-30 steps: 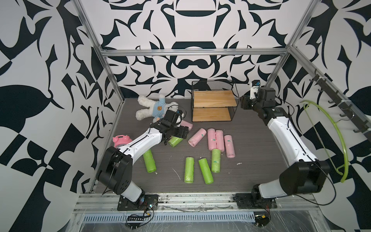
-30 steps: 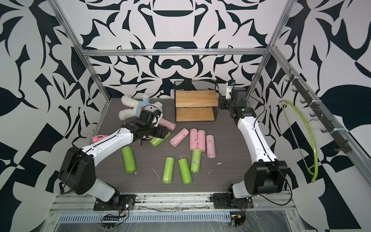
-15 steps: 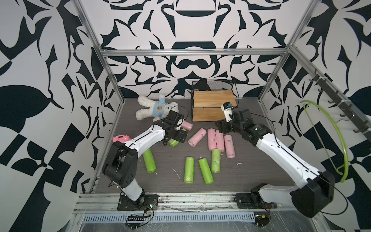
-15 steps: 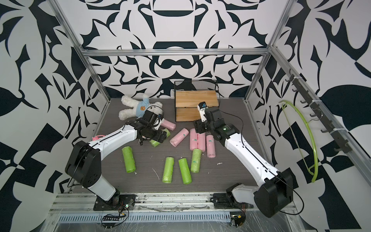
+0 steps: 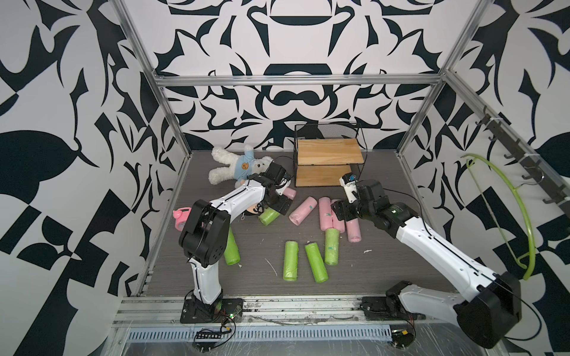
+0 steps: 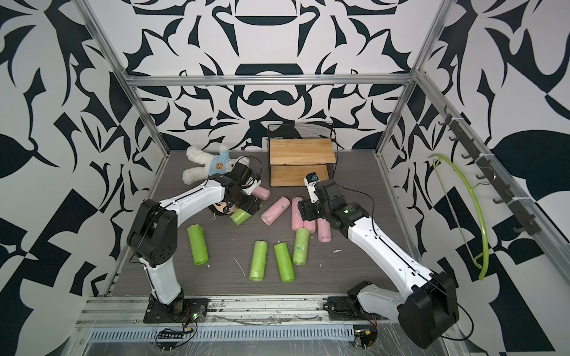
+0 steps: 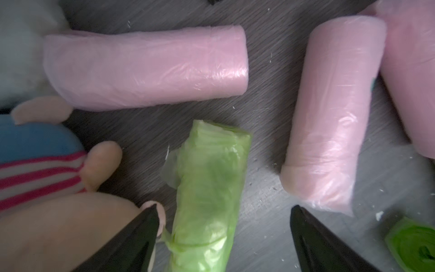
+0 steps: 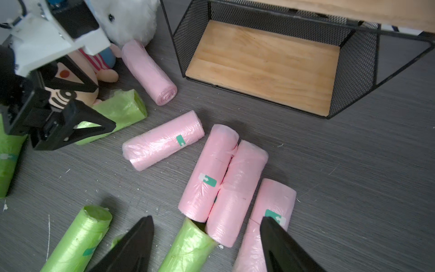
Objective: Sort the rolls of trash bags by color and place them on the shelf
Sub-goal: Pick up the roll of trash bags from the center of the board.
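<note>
against the back wall, the shelf (image 5: 327, 152) — black wire frame, mesh back, two pale wooden boards, both bare. just before the shelf, on the dark wood-grain table (image 5: 385, 262), five pale pink rolls (image 8: 162, 141): soft film-wrapped cylinders with small green labels, three of them close side by side. farther out from the shelf, four lime green rolls (image 5: 290, 260), crinkly and scattered. over the pink trio, the right gripper (image 8: 207, 218), black pointed fingers apart, gripping nothing. before the shelf's left corner, the left gripper (image 7: 223, 208), jaws spread wide — straddling a fifth, crumpled green roll (image 7: 207, 183) without pinching it. beside that roll, a stuffed doll (image 7: 35, 169) in a striped top. left of the shelf, a fluffy white bear (image 5: 237, 166).
</note>
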Controlling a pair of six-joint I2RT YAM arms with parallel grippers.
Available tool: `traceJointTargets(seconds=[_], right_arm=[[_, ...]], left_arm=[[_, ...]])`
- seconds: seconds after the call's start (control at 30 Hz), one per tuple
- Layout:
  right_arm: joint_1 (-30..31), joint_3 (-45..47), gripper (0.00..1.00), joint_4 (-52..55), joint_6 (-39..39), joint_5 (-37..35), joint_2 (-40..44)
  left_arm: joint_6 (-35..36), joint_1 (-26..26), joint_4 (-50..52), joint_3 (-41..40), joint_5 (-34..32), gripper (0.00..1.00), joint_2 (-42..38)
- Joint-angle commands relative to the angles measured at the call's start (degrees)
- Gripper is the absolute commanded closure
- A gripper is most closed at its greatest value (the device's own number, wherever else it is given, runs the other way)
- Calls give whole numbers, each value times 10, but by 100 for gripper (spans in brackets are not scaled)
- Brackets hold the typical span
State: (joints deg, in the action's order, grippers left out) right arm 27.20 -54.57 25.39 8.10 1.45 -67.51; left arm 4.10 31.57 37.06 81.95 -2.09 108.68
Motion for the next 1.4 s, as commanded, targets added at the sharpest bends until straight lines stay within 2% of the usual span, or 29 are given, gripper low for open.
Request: traceJointTargets(seconds=[0.0, 0.17, 0.3, 0.5, 0.67, 0.8, 0.93, 1.03, 1.23, 1.37], right_arm=[[6, 6, 23, -25, 15, 10, 2], [13, 18, 23, -33, 24, 11, 0], [17, 29, 23, -36, 30, 9, 2], [28, 36, 23, -55, 47, 11, 8], [46, 46, 23, -100, 82, 31, 30], [77, 68, 22, -190, 146, 70, 48], [136, 91, 19, -312, 213, 73, 42], [177, 95, 14, -399, 247, 72, 20], [220, 95, 11, -523, 288, 66, -52], [229, 80, 11, -536, 285, 55, -85]], left_arm=[[19, 0, 23, 32, -13, 8, 41], [17, 0, 14, 57, -12, 20, 93], [3, 1, -9, 39, -17, 32, 94], [-52, 0, -102, -36, -7, 47, 20], [-134, 0, -173, -93, 21, 61, -73], [-255, 1, -251, -157, 36, 63, -179], [-410, 1, -375, -232, 52, 62, -284], [-512, 5, -454, -277, 53, 62, -335], [-635, 24, -541, -333, 45, 61, -394], [-677, 36, -572, -361, 36, 61, -417]])
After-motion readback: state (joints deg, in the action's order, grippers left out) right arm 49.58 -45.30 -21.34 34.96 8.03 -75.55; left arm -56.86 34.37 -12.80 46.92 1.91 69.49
